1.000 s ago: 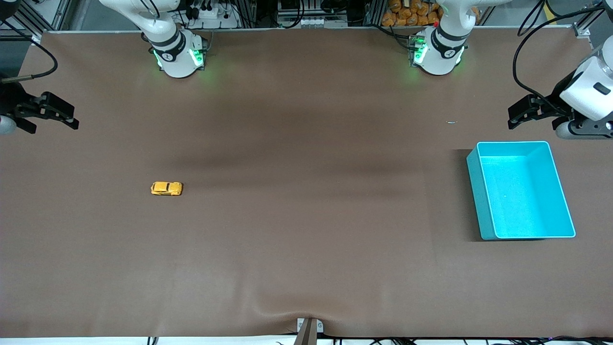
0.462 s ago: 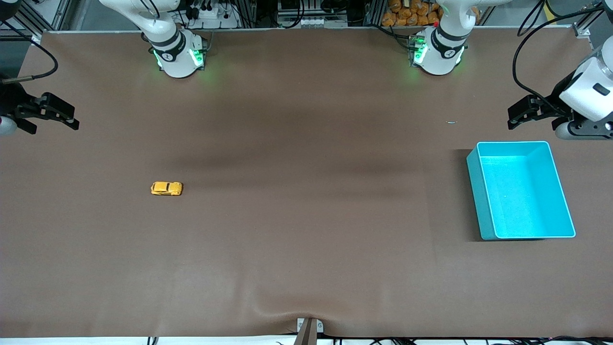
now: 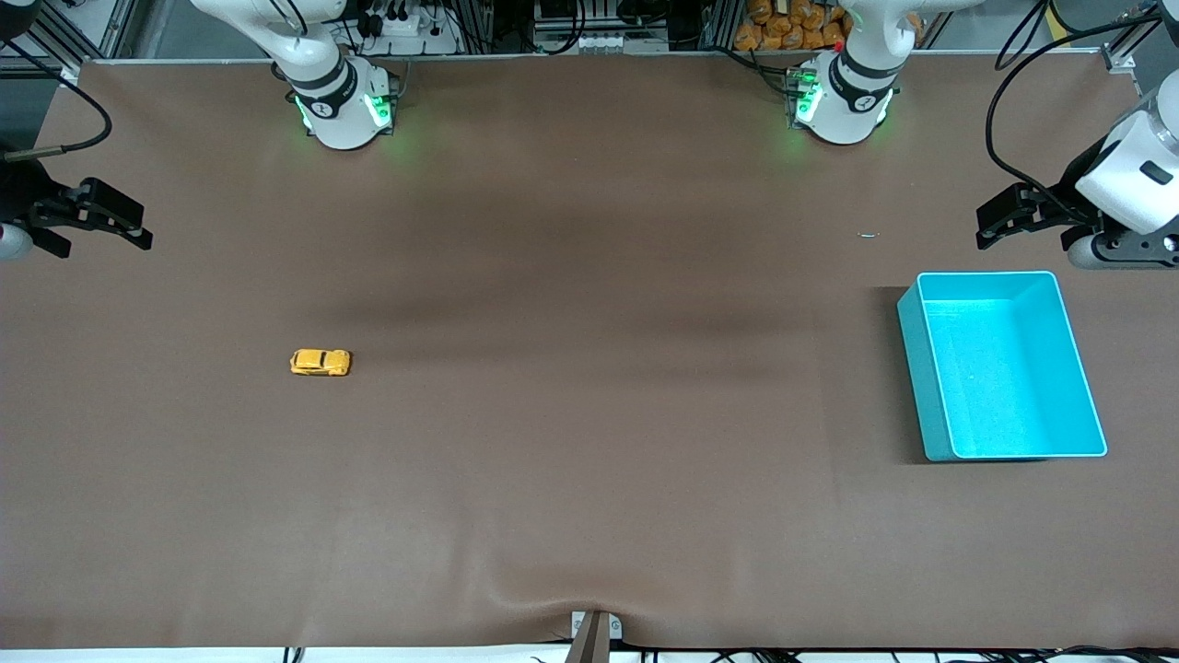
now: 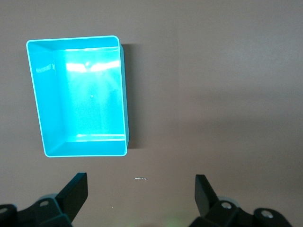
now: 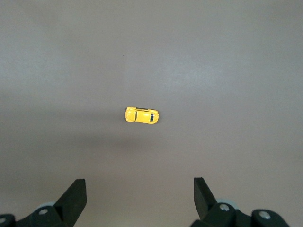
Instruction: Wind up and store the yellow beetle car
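- Nothing on the tabletop has shifted since the earlier front views: both hands have stayed still at their ends of the brown tabletop [image 3: 589,442], and the car and bin sit where they were.
- Front view: the tiny yellow-orange beetle-shaped toy car [image 3: 321,362] rests on its wheels toward the right arm's end, untouched; the empty turquoise rectangular plastic bin [image 3: 1004,368] stands well apart toward the left arm's end. The right hand hovers high with its fingers apart; the left hand [image 3: 1013,216] waits above the tabletop near the bin, fingers apart too.
- Left wrist view: the bin [image 4: 78,97] lies open and empty below the spread left hand [image 4: 141,196]. A careless drop from height could bounce the car back out.
- Right wrist view: the car [image 5: 141,115] lies well ahead of the spread right hand [image 5: 140,198], its length running across the gap between the fingers. Risks as I judge them: the car is small and rounded, so an off-centre pinch could squirt it aside; being wheeled, it may roll at first touch; winding by dragging it needs steady downward pressure, or the wheels will merely skid on the cloth.
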